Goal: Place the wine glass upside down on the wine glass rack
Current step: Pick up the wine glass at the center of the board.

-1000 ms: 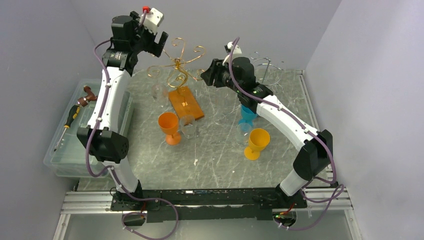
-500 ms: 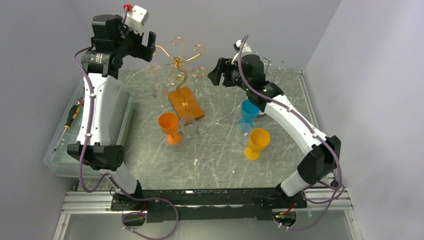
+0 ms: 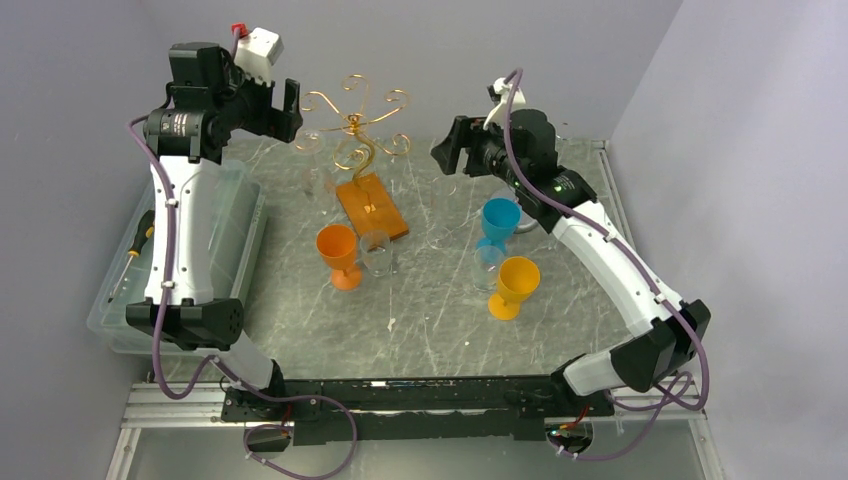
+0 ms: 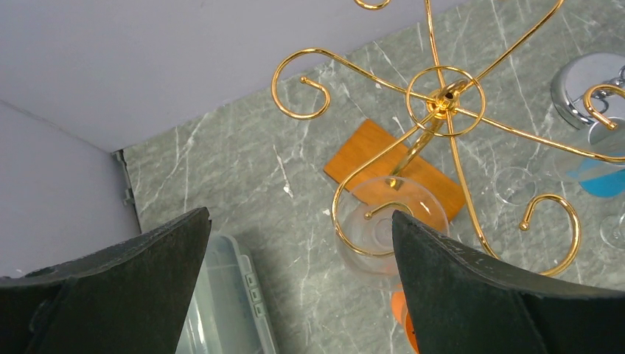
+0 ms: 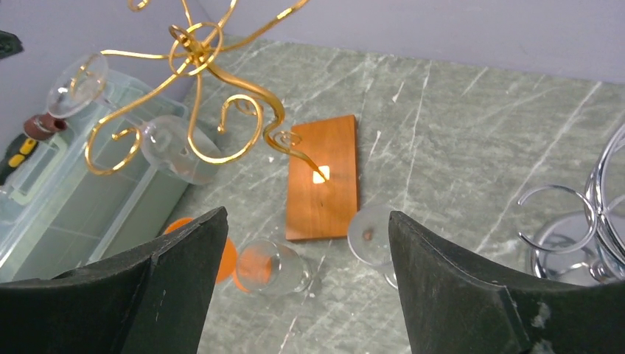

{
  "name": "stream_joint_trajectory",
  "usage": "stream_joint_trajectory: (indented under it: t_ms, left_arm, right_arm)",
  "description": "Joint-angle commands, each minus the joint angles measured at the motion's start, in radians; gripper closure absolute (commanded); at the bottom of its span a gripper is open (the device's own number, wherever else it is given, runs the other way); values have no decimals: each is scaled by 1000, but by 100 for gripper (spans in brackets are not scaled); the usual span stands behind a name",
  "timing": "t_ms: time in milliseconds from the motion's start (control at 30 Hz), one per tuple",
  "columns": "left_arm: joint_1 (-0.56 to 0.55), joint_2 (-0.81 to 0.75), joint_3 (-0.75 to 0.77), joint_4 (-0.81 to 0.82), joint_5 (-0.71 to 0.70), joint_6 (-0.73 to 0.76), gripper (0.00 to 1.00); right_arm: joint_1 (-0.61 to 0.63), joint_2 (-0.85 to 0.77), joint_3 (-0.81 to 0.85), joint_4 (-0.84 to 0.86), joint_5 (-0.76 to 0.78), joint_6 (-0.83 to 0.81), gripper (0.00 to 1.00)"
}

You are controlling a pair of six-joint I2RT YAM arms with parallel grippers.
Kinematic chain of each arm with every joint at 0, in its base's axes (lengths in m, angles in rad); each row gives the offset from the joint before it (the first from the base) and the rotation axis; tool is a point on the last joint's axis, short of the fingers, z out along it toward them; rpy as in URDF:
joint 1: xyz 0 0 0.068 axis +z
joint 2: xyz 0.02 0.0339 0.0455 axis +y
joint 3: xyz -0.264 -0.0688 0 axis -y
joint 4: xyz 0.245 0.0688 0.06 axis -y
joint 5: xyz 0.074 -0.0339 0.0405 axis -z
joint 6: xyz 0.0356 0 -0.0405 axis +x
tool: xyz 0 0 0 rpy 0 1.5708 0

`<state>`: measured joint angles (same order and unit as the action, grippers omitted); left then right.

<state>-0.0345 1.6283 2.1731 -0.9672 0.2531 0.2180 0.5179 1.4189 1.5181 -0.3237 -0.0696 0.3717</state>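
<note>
The gold wire wine glass rack [image 3: 355,128] stands on an orange wooden base [image 3: 372,205] at the back of the table. One clear wine glass [image 3: 317,182] hangs upside down from a hook on its left side, and shows in the left wrist view [image 4: 387,228] and the right wrist view [image 5: 177,151]. My left gripper [image 3: 285,110] is open and empty, high up left of the rack [image 4: 442,96]. My right gripper [image 3: 443,160] is open and empty too, right of the rack [image 5: 195,44]. Another clear glass [image 5: 372,234] sits just right of the wooden base.
An orange glass [image 3: 338,250] and a clear one [image 3: 377,250] stand in front of the base. Blue [image 3: 498,220], yellow [image 3: 517,280] and clear [image 3: 487,265] glasses stand to the right. A silver rack [image 5: 582,221] is at the back right. A plastic bin [image 3: 120,320] with a screwdriver lies left.
My right gripper has opened wider and drawn back to the right, away from the rack. My left arm has swung left, away from the hanging glass, staying open.
</note>
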Motion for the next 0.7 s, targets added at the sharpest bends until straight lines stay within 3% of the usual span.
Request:
stream_joint_trajectory:
  t_ms: [0, 133, 333, 667]
  left_arm:
    - [5, -5, 72, -59, 34, -37, 1]
    - [11, -9, 112, -107, 44, -63, 1]
    - [24, -76, 93, -149, 44, -103, 0]
    - [24, -167, 34, -211, 29, -93, 0]
  right_arm:
    - [40, -52, 30, -65, 41, -42, 17]
    - [235, -50, 23, -132, 157, -85, 17]
    - [430, 39, -10, -134, 196, -44, 25]
    - [478, 239, 11, -26, 189, -41, 39]
